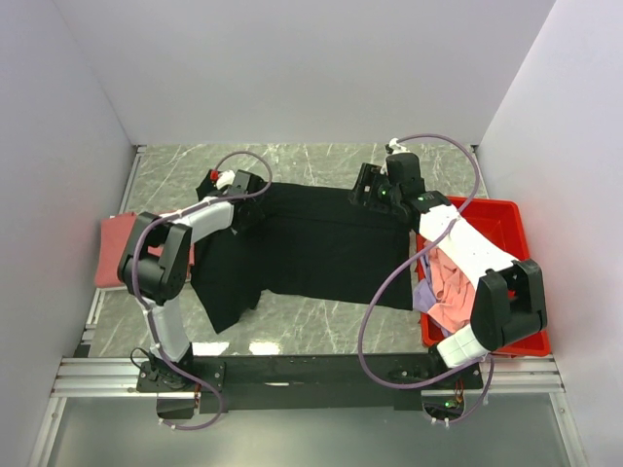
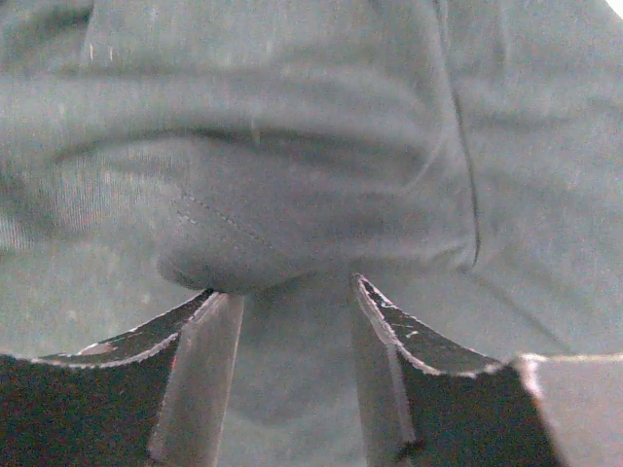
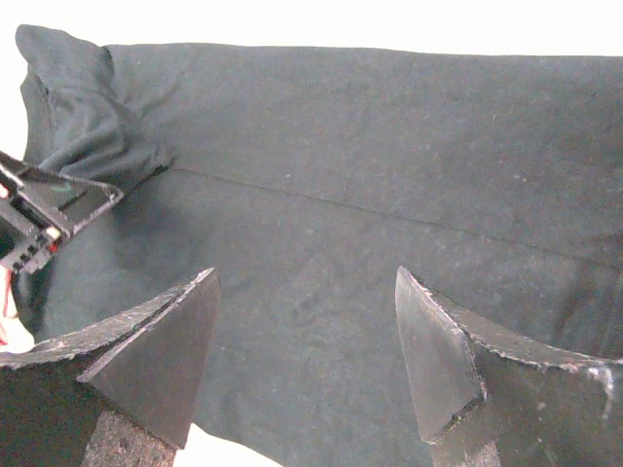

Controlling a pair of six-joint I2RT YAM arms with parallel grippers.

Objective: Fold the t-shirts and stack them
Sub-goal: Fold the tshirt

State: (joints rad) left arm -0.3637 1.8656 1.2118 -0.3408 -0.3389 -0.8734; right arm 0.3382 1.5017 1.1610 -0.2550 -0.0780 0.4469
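Note:
The large black t-shirt (image 1: 311, 243) lies spread across the middle of the table, one part hanging toward the near left. My left gripper (image 1: 240, 192) is at its far left corner. In the left wrist view it (image 2: 282, 287) is closing on a bunched fold of the black t-shirt (image 2: 263, 233). My right gripper (image 1: 368, 190) hovers over the shirt's far right edge. It (image 3: 304, 272) stands open, with only flat black cloth (image 3: 370, 165) below it. A salmon-red shirt (image 1: 117, 248) lies folded at the left. Pink (image 1: 450, 277) and lavender (image 1: 425, 297) shirts sit in the bin.
The red plastic bin (image 1: 501, 219) stands at the right edge, under the right arm. White walls close in the table on three sides. A metal rail (image 1: 311, 375) runs along the near edge by the arm bases.

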